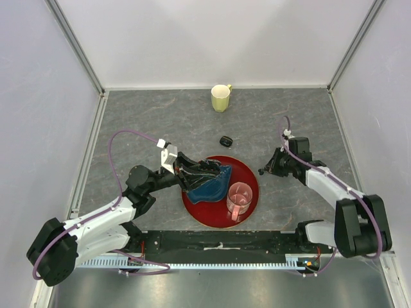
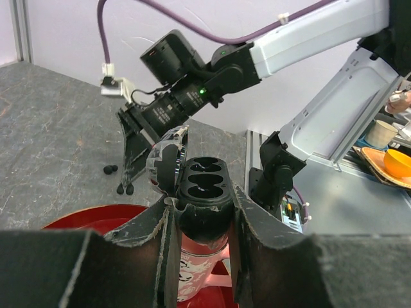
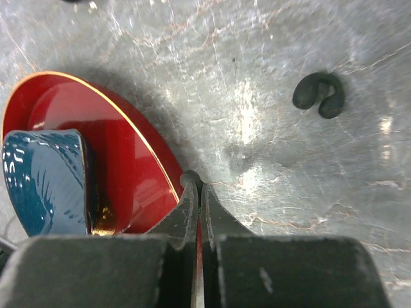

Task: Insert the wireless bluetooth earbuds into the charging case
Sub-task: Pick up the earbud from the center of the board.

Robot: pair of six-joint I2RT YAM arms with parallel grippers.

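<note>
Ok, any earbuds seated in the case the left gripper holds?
No, the open case in the left gripper shows both sockets empty.

Left tool [image 2: 204, 206] clamped, right tool [image 3: 195, 185] pinched shut, both arms reaching inward

Left end effector [image 1: 215, 171] — above red plate [image 1: 248, 174].

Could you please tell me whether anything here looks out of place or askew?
The blue cup appears tipped on its side on the red plate, beside the upright pink glass. One earbud lies loose on the table and the other is in the right gripper's tips, while the held open case is empty.
</note>
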